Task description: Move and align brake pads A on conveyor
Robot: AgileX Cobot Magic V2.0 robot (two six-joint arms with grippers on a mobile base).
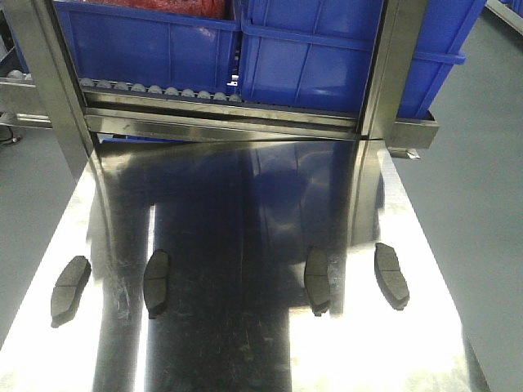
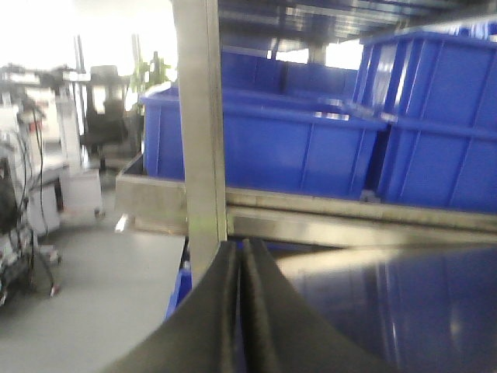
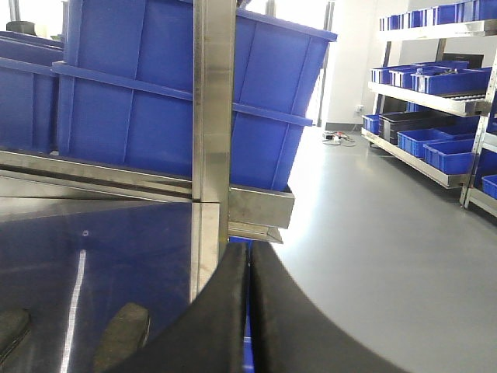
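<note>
The four brake pads A are lying flat in a loose row across the near half of the steel table (image 1: 245, 204). The leftmost pad (image 1: 70, 287) is sitting close to the left edge and the second pad (image 1: 157, 282) is lying between it and the table's middle. The third pad (image 1: 316, 278) and the rightmost pad (image 1: 391, 273) are lying near each other towards the right edge, and none of the four is touching another. The conveyor is appearing at the far edge, under the blue bins, and no pad is on it yet. The left gripper (image 2: 242, 311) is showing its two black fingers pressed together with nothing between them, and the right gripper (image 3: 248, 311) is showing the same; both are clenched and empty, and both are facing the blue bins (image 1: 147, 41) at the far edge. The step in hand is judged to be the approach for a first pick. Two pads are showing at the lower left of the right wrist view, so the right arm is likely the better choice for the right-hand pair. The jaws are needing to part fully before any descent. Each pad is thin and is lying on polished steel (a surface on which it is likely to slide), so the fingertips should be coming down almost to the table and closing across the pad's narrow width, centred on its length. A level lift is advisable, to keep the pad's heading for alignment on the belt.
</note>
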